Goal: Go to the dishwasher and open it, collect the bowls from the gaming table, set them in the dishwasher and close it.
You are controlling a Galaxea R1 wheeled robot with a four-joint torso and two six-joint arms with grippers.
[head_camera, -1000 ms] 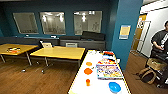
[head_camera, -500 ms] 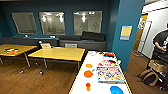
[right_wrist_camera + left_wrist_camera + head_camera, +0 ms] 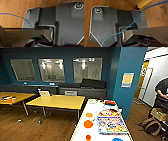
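Both wrist views look straight down past the robot's own dark plates onto brown wood-plank floor [image 3: 15, 11], so each arm hangs low beside the base. A thin blue cable [image 3: 125, 28] crosses the left wrist view, and a yellowish table edge [image 3: 144, 3] juts in at one corner. Whether either claw is spread or closed cannot be told; no fingers can be made out.

In the head view, the long narrow gaming table with a white top and yellowish edge [image 3: 82, 132] runs away from the camera in the lower middle. On its left side lie small round orange plastic bowls [image 3: 88, 124], one behind another along the length, and a bright blue bowl [image 3: 117, 139] sits at the near end toward the right. Flat, colourful printed game boxes [image 3: 111, 124] cover the table's right side.

To the left stand yellow-topped tables on thin metal legs [image 3: 57, 101], with a lane of open wooden floor between them and the white table. A teal pillar [image 3: 125, 77] rises close to the right, bearing a pale paper notice [image 3: 127, 79]. Beyond it a person in dark clothes [image 3: 162, 89] stands at the frame's edge, a brown bag [image 3: 151, 126] on the floor nearby. Dark cushioned benches [image 3: 82, 92] line the far blue wall beneath glazed windows [image 3: 87, 69].
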